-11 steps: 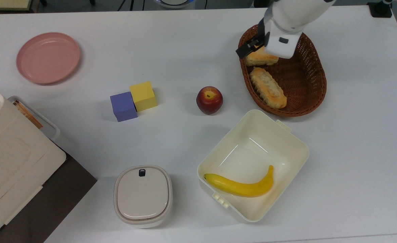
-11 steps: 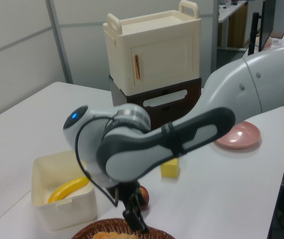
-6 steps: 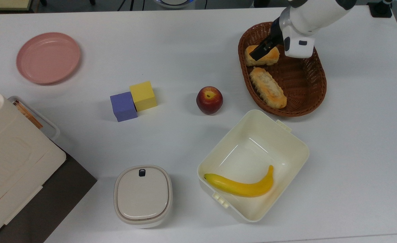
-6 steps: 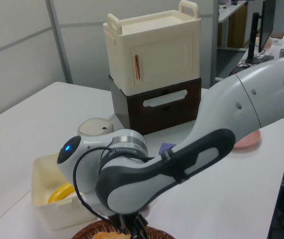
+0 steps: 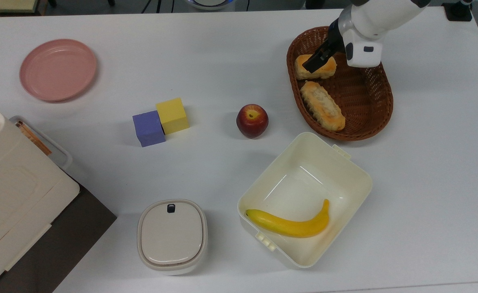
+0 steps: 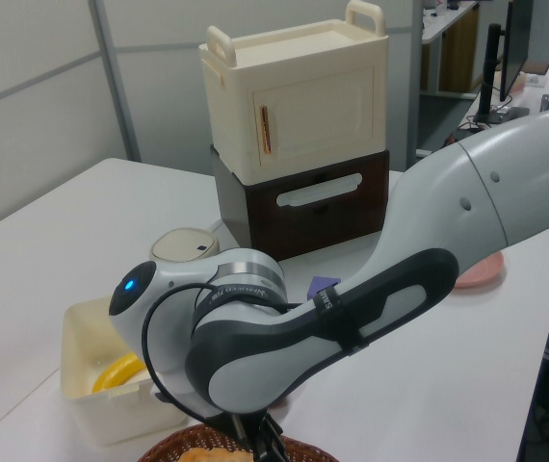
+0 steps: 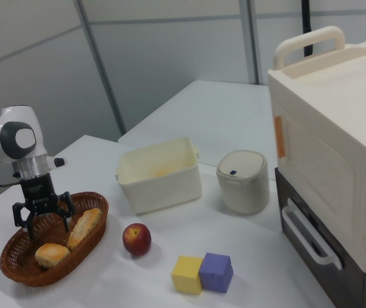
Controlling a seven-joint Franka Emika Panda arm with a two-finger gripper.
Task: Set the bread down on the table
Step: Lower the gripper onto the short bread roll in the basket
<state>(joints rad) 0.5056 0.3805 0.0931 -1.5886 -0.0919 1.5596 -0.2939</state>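
The bread (image 5: 322,72) is a short golden roll lying at the far end of a brown wicker basket (image 5: 369,101) on the white table (image 5: 206,61). In the right view the bread (image 7: 51,255) sits at the basket's near end. My gripper (image 7: 43,221) hangs open inside the basket, just above the bread, with nothing between its fingers. From the top view, one black finger (image 5: 315,62) crosses over the roll's top. A longer ridged loaf (image 5: 322,106) lies beside the bread in the same basket.
A red apple (image 5: 252,121) stands at the top view's left of the basket. A cream box (image 5: 365,171) holds a banana (image 5: 291,226). Yellow (image 5: 172,115) and purple (image 5: 148,128) cubes, a pink plate (image 5: 57,69), a lidded container (image 5: 171,236) and a cabinet (image 5: 11,195) lie further left.
The gripper has moved from over the basket's rim toward the top view's right, into the basket and down over the bread. Over the last half second it barely shifted.
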